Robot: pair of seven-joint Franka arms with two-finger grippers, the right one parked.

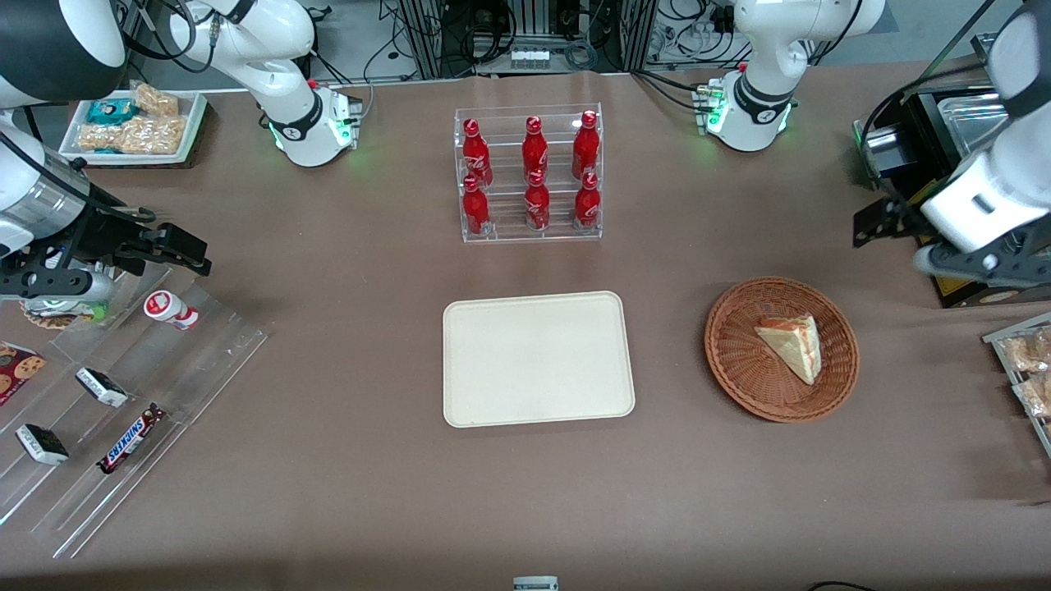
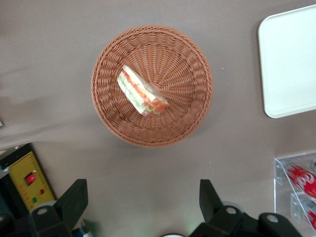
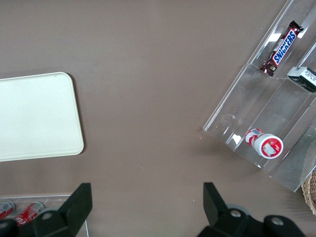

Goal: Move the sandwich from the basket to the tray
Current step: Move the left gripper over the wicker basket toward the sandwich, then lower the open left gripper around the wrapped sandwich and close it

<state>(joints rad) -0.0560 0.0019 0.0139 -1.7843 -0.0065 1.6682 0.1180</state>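
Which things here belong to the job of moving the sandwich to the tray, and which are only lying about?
Belong to the job:
sandwich, lying in the basket
tray, nothing on it
gripper, open, held above the table beside the basket

Only lying about:
rack of red bottles
Snickers bar
snack bags

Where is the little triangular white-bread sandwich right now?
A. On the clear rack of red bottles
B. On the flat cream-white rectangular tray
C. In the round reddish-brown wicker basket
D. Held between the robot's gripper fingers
C: the sandwich lies in the basket; the tray is bare, and the gripper is open, away from it.
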